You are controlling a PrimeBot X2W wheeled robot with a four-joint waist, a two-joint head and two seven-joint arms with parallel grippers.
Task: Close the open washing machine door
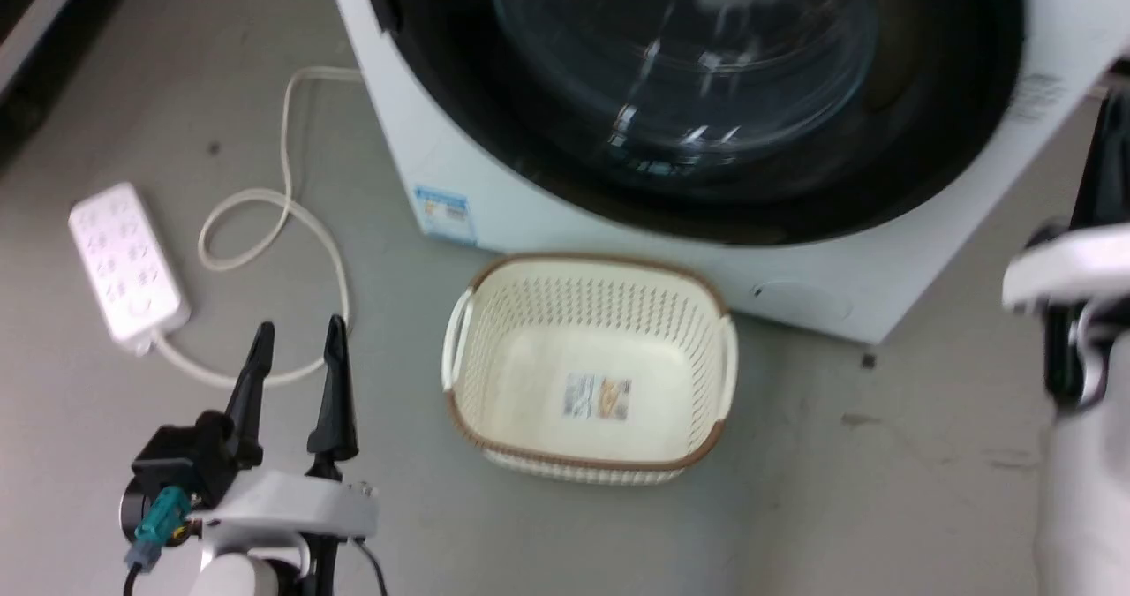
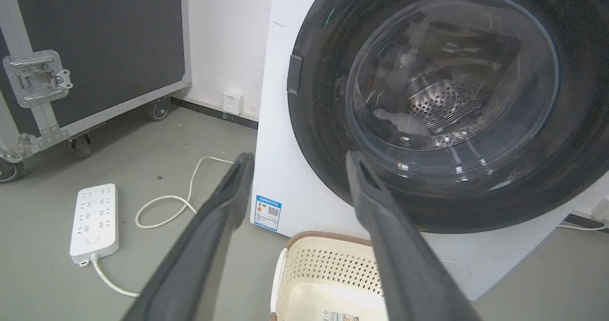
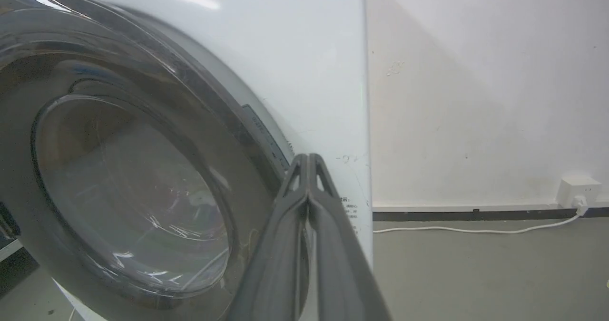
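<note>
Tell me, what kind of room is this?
Probably a laundry corner in a workshop or lab, not a home. A white front-loading washing machine stands on a bare grey floor with a cream laundry basket in front of it, and a black wheeled flight case is parked nearby.
</note>
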